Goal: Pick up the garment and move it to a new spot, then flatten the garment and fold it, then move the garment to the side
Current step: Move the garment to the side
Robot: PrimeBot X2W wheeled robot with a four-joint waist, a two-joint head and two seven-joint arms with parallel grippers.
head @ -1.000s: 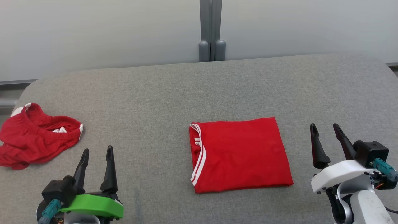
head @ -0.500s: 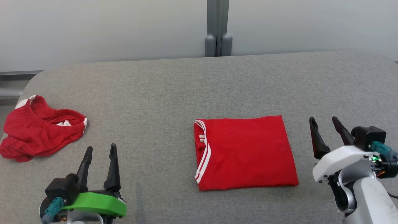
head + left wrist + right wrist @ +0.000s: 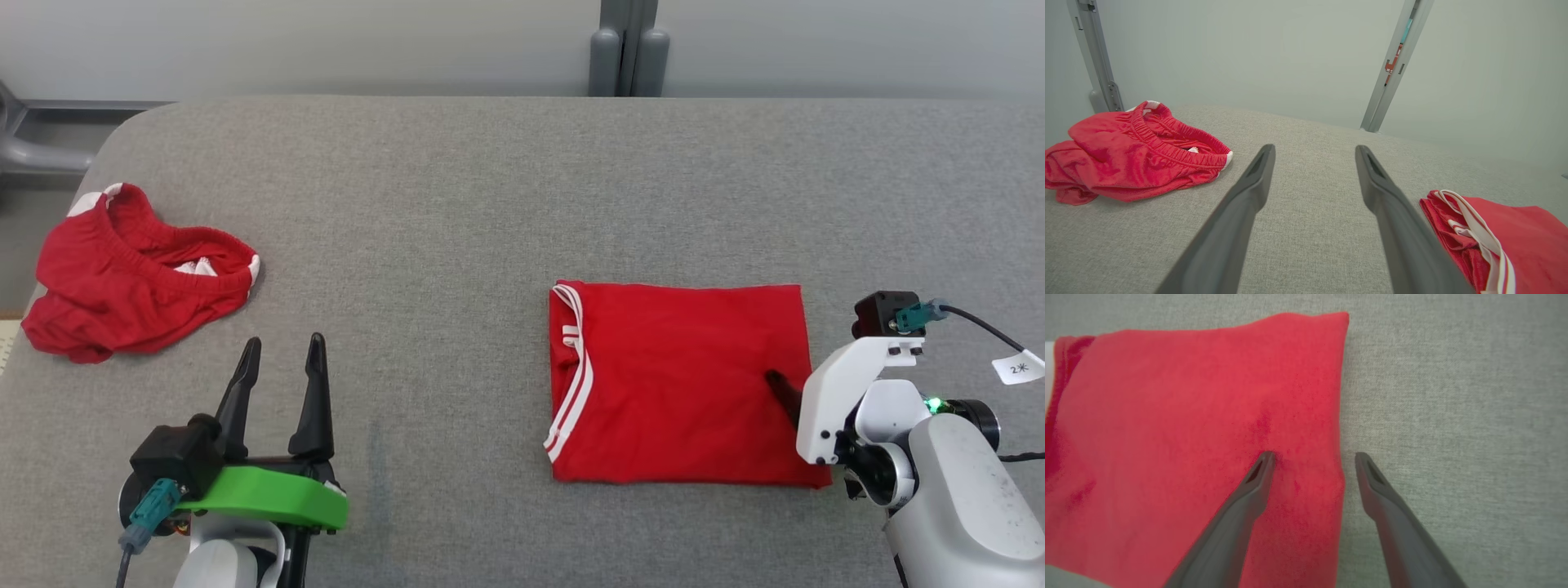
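The garment (image 3: 678,376) is a red shirt with white stripes, folded into a flat rectangle at the centre right of the grey padded table (image 3: 449,204). My right gripper (image 3: 1312,457) points down at its right edge, open. One finger (image 3: 782,390) hangs above the red cloth and the other stands over bare table just past the edge. My left gripper (image 3: 283,343) hovers open at the lower left with nothing between its fingers. In the left wrist view, the garment (image 3: 1527,241) lies to the right of that gripper (image 3: 1314,149).
A second red piece of clothing (image 3: 139,278) with an elastic waistband lies crumpled near the table's left edge. A grey post (image 3: 629,49) stands against the pale wall behind the table. Bare table stretches between the two clothes and beyond the garment.
The camera has shifted and tilted down. My right gripper has swung from beside the garment, fingers up, to pointing down over its right edge. The left gripper has kept its place.
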